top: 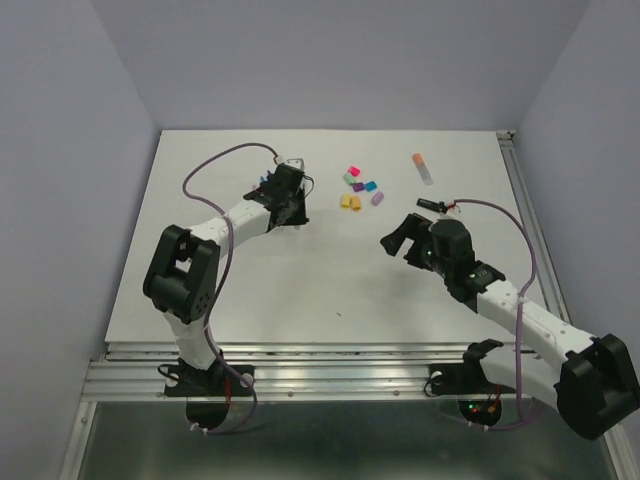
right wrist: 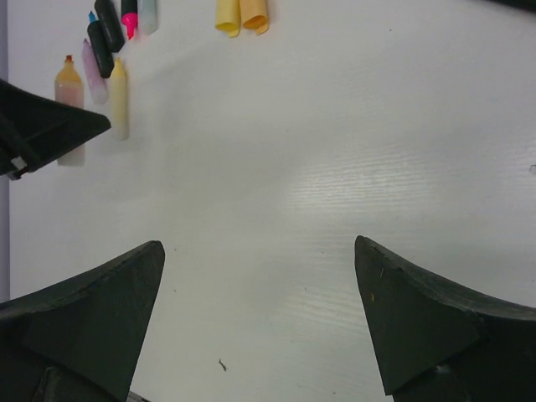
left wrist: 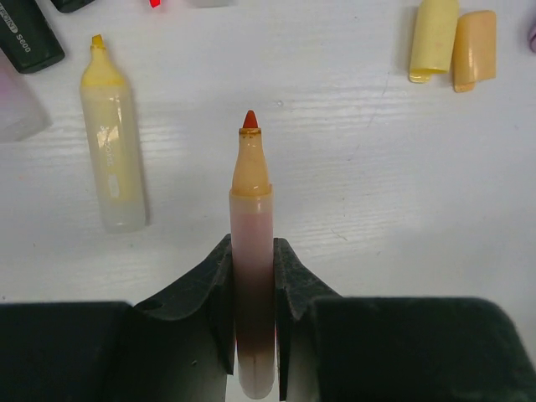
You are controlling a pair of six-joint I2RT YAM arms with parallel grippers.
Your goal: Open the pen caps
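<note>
My left gripper (left wrist: 251,244) is shut on a pastel orange pen (left wrist: 251,180) whose bare orange tip points away from me, just above the table. In the top view that gripper (top: 288,205) sits left of a loose cluster of pen caps (top: 358,187). A yellow cap (left wrist: 434,40) and an orange cap (left wrist: 474,50) lie side by side near the middle, towards the back. An uncapped yellow pen (left wrist: 113,151) lies to the left. My right gripper (right wrist: 259,243) stands open and empty over bare table, right of centre in the top view (top: 398,235).
A black pen (left wrist: 29,38) and a lilac pen (left wrist: 10,109) lie at the upper left of the left wrist view. One capped pen with an orange end (top: 424,168) lies alone at the back right. A metal rail (top: 300,375) runs along the table's near edge.
</note>
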